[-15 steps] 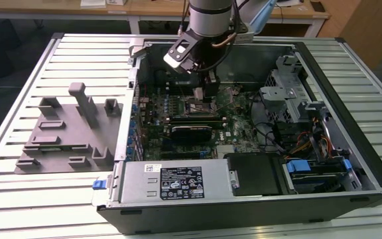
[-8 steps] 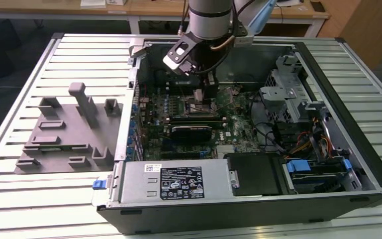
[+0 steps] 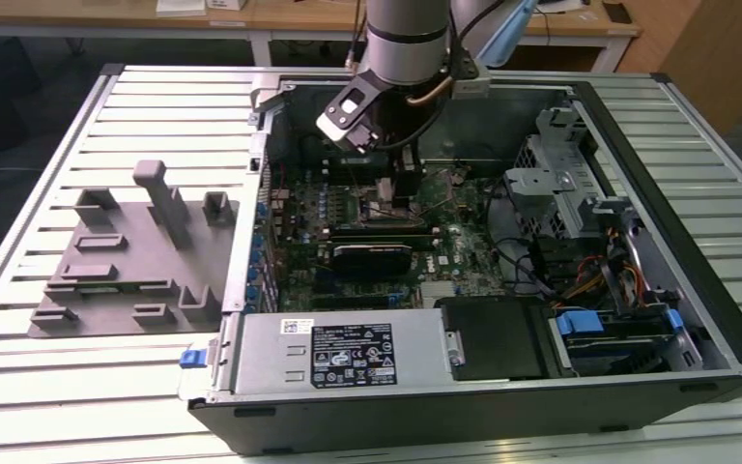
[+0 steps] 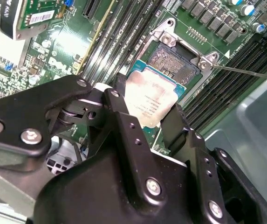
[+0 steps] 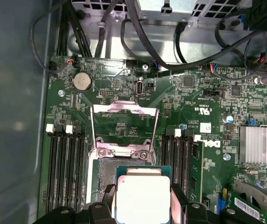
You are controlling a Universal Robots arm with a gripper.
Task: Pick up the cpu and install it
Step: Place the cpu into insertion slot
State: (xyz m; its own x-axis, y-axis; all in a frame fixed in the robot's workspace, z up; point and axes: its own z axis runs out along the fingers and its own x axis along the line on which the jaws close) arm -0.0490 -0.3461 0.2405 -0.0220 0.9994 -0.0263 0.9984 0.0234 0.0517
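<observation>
The cpu [image 4: 151, 100] [image 5: 143, 196], a flat square chip with a shiny silver top, hangs between my black fingers [image 4: 121, 116]. My gripper [image 4: 147, 116] [image 5: 143, 207] is shut on the cpu, one finger on each side edge. It hovers just above the open motherboard socket [image 4: 173, 60] [image 5: 106, 170], whose metal load plate [image 5: 124, 123] is flipped up. In the exterior view my gripper [image 3: 392, 193] reaches down into the open computer case [image 3: 719, 319], over the green motherboard [image 3: 442, 217].
Black memory slots [image 5: 63, 163] [image 5: 177, 156] flank the socket on both sides. A silver heatsink [image 5: 260, 144] and black cables [image 5: 170, 60] lie nearby. A grey plastic fixture [image 3: 127, 261] sits on the slatted table [image 3: 36, 387] at the exterior view's left. The power supply [image 3: 339, 353] sits at the case's front left.
</observation>
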